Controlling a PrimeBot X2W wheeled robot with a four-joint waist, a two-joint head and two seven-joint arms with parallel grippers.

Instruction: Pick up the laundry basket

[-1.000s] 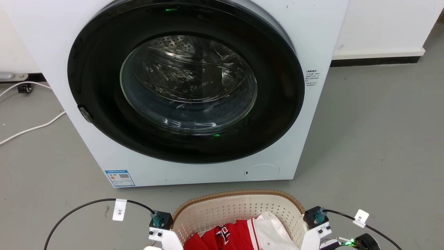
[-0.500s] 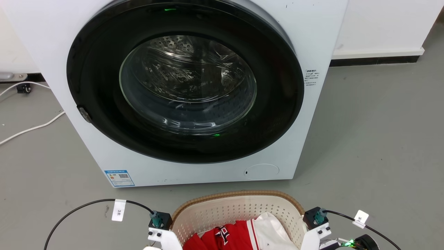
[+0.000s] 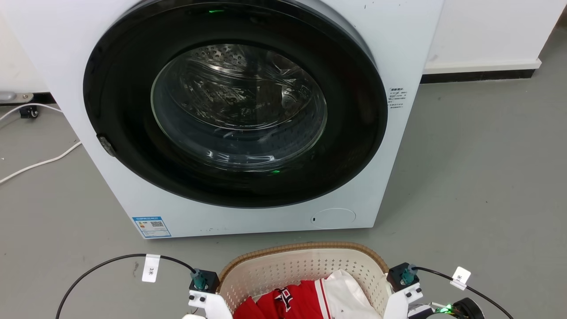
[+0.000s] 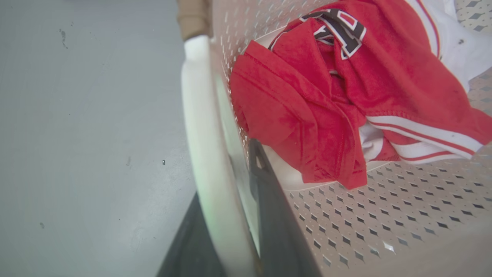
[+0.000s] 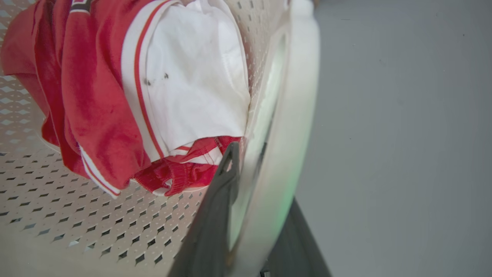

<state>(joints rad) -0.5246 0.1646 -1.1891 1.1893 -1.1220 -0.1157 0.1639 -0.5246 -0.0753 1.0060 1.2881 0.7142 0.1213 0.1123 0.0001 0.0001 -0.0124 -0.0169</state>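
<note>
The cream-white perforated plastic laundry basket is sitting just in front of the white front-loading washing machine. The left hand and right hand are each clamping a side rim. The grasp seems made, so the lift is probably calling for both arms rising evenly.

High head, close wrists, common basket

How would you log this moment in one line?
phase: grasp | left gripper: shut on laundry basket | right gripper: shut on laundry basket | contents: red-white clothes
</note>
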